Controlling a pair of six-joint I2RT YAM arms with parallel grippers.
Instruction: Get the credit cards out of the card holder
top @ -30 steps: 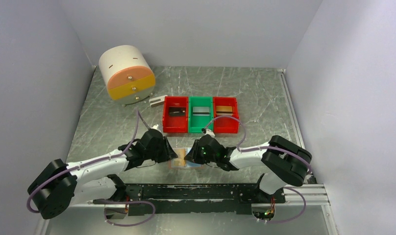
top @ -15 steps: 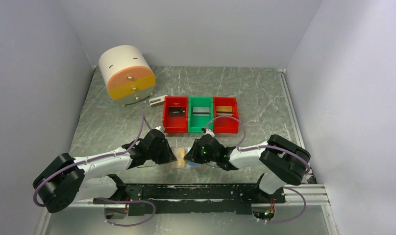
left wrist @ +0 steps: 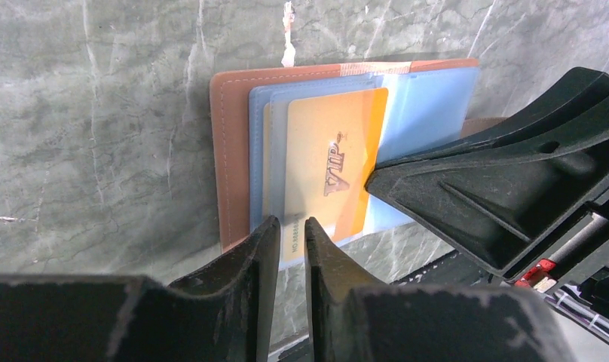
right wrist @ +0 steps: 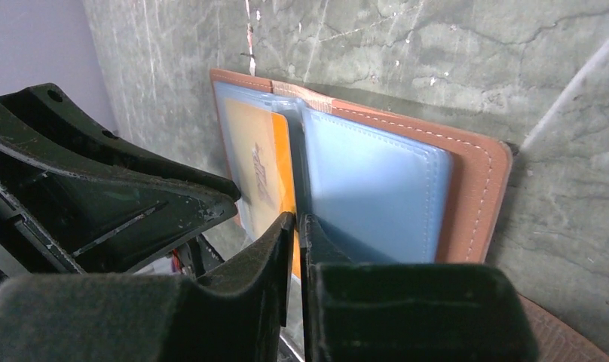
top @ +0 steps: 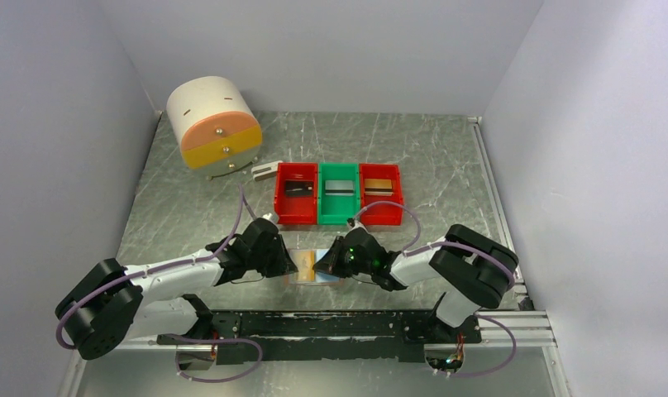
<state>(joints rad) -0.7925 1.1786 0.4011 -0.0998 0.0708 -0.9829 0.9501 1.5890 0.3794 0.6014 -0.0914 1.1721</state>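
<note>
**Card** (yellow-orange, marked VIP) lay inside a clear blue pocket of the holder. The holder was spread open and flat on the table, at the lower centre of the top view, between the two arms.

**Left gripper**: jaws narrowed to a slit, with the tips at the card's lower edge in the left wrist view and nothing plainly between them.

**Right gripper**: jaws likewise narrow, at the card's edge where the pocket film rose (whether it held card, film or neither could not be told).

**Likely faults:**
- A pinch taking film together with card would drag the whole holder instead of freeing the card.
- Too light a hold-down by the left tips would let the holder slide or fold shut.
- The two grippers, nearly touching over the card, could collide.
- A skewed pull could jam the card in its pocket.
</note>
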